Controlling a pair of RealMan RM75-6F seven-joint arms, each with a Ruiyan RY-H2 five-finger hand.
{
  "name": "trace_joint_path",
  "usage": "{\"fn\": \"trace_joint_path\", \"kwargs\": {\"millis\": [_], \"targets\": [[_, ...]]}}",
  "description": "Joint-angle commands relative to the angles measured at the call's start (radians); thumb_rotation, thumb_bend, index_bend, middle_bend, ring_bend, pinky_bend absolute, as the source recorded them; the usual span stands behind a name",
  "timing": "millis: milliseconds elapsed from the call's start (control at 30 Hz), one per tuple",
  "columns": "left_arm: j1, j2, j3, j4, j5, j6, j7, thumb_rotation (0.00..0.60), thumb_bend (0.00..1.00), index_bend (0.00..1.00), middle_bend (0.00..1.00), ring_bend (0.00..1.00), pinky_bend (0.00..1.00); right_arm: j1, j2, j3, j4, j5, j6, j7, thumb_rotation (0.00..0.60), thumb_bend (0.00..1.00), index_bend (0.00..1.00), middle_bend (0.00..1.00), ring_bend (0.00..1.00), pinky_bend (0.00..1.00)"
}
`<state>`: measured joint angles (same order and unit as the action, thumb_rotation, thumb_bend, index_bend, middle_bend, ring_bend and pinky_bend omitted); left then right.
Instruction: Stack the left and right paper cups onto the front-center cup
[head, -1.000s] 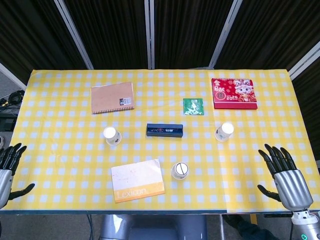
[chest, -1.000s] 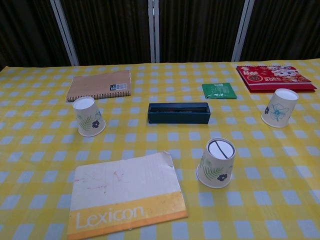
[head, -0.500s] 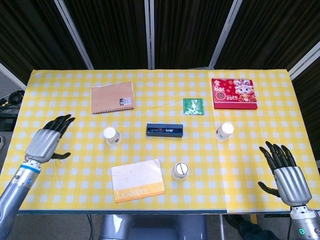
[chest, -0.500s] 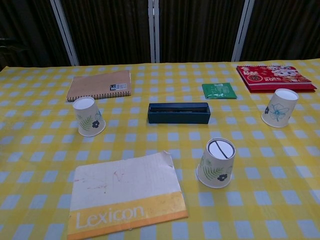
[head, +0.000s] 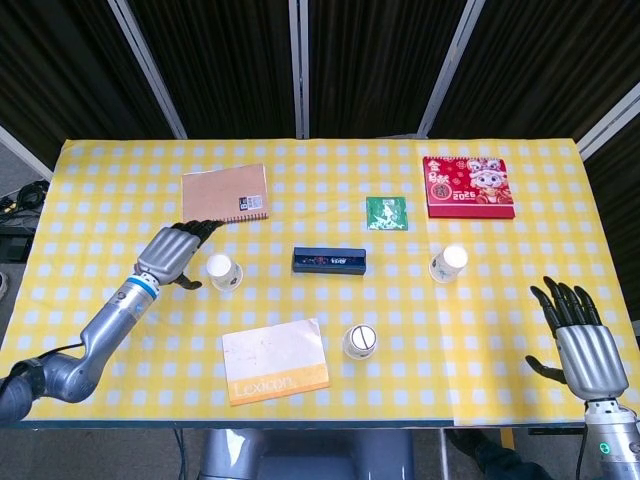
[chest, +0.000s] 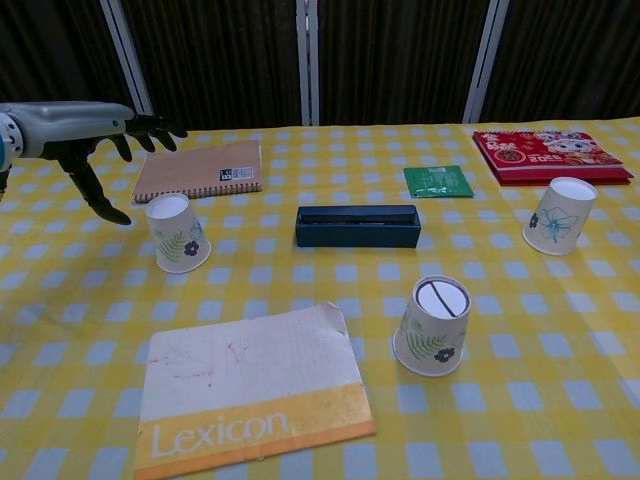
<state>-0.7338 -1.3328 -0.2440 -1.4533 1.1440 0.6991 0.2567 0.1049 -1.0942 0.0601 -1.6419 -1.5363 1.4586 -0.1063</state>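
My left hand has swung in from table edge, open, just beside left white floral paper cup, not touching. Grasp next. My right hand open, idle.

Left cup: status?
Left robot hand open beside left cup, not touching. Right robot hand open, idle. Cups unstacked; path to front-center cup clear.

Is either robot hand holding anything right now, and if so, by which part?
Nothing is held. The left robot hand is beside the left paper cup, fingers apart, not touching it. The right robot hand is open near the table's edge.
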Motion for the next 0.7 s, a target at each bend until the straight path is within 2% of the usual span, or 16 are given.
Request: {"fn": "trace_joint_path", "kwargs": {"millis": [33, 167, 333, 533, 700], "targets": [[-0.020, -0.015, 0.012, 0.016, -0.013, -0.016, 0.012, 0.600, 0.06, 0.09, 0.12, 0.16, 0.25, -0.001, 0.002, 0.002, 0.002, 0.006, 0.001, 0.005, 0.600, 0.00, 0.12, 0.00, 0.00, 0.00], [-0.041, -0.044, 0.022, 0.036, -0.037, -0.019, 0.030, 0.600, 0.13, 0.17, 0.19, 0.21, 0.29, -0.001, 0.005, 0.003, 0.005, 0.011, -0.001, 0.012, 0.600, 0.00, 0.12, 0.00, 0.00, 0.00], [-0.062, -0.091, 0.037, 0.080, -0.043, -0.007, 0.045, 0.600, 0.15, 0.22, 0.22, 0.24, 0.32, -0.003, 0.010, 0.005, 0.006, 0.014, 0.004, 0.023, 0.600, 0.00, 0.12, 0.00, 0.00, 0.00], [-0.077, -0.119, 0.051, 0.104, -0.060, 0.016, 0.076, 0.600, 0.19, 0.40, 0.36, 0.36, 0.41, -0.005, 0.016, 0.007, 0.007, 0.015, 0.009, 0.037, 0.600, 0.00, 0.12, 0.00, 0.00, 0.00], [-0.079, -0.120, 0.057, 0.101, -0.082, 0.039, 0.094, 0.600, 0.19, 0.44, 0.39, 0.39, 0.44, -0.006, 0.019, 0.007, 0.008, 0.012, 0.012, 0.045, 0.600, 0.00, 0.12, 0.00, 0.00, 0.00]]}}
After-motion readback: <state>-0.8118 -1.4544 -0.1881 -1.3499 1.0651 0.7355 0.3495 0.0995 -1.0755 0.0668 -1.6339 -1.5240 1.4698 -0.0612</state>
